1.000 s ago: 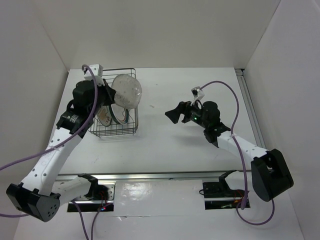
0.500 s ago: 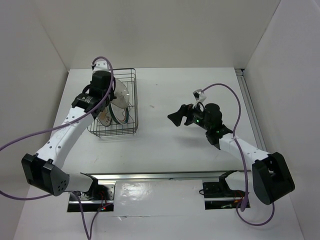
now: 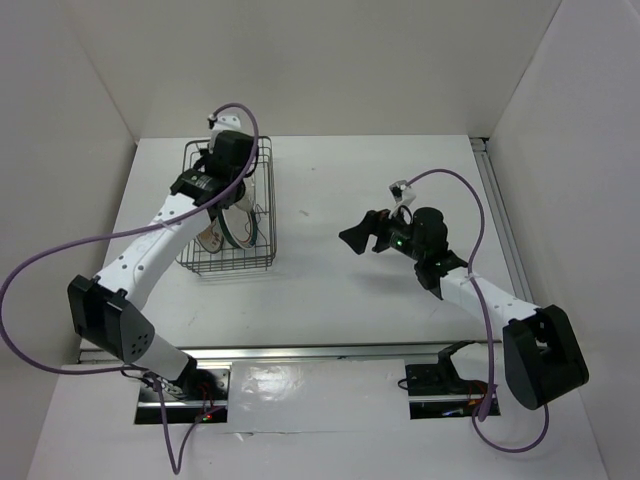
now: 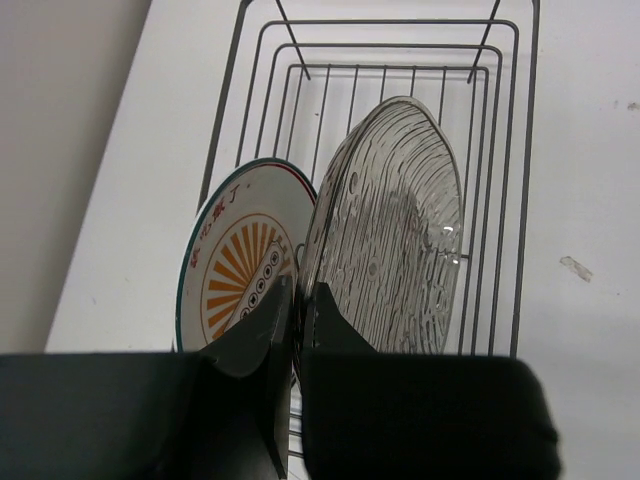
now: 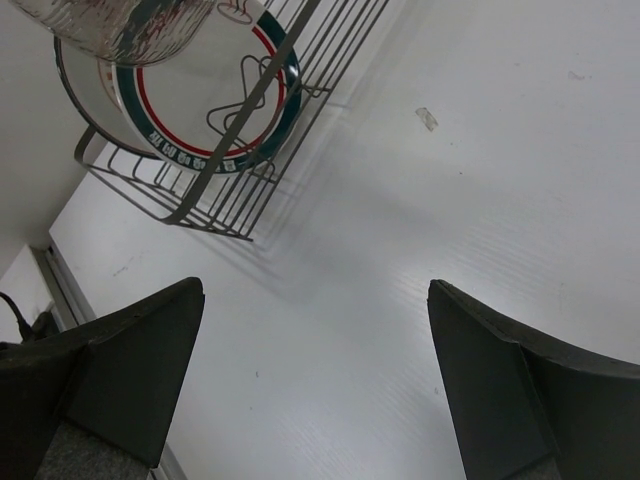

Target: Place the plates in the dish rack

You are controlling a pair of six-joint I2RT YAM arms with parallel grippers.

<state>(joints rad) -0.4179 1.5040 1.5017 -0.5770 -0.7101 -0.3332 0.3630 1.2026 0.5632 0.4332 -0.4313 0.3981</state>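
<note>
Last plate going in, here's where I'm at. Far left in my left wrist view is the sunburst plate (image 4: 235, 270), standing on edge in the dish rack (image 3: 228, 260). Just beside it, my left gripper (image 4: 297, 300) is pinched onto the near rim of the clear glass plate (image 4: 390, 230), fingers nearly together with only the rim between them. That plate is inside the wire basket, roughly upright and tipped a little. I can't tell if its bottom edge is seated on the wires, or if it's touching the sunburst one.

Doing this well, I reckon: keep the glass plate upright, get the lower edge down between two prongs, and only ease the grip off once the rack is taking the weight. Then back out the way I came, without dragging the rim sideways into its neighbour. Glass on ceramic is the clank I'd like to skip.

Over to the right, my right gripper (image 5: 315, 290) is spread wide with nothing in it, hanging over the bare white table (image 5: 450, 200) well away from the rack. From its camera I can see a teal-rimmed plate (image 5: 170, 95) with a red ring, standing at the rack's end.

Count: three plates as best I can judge (sunburst, teal-rimmed, clear glass), all in or at the one rack. None on the table that I can see.
</note>
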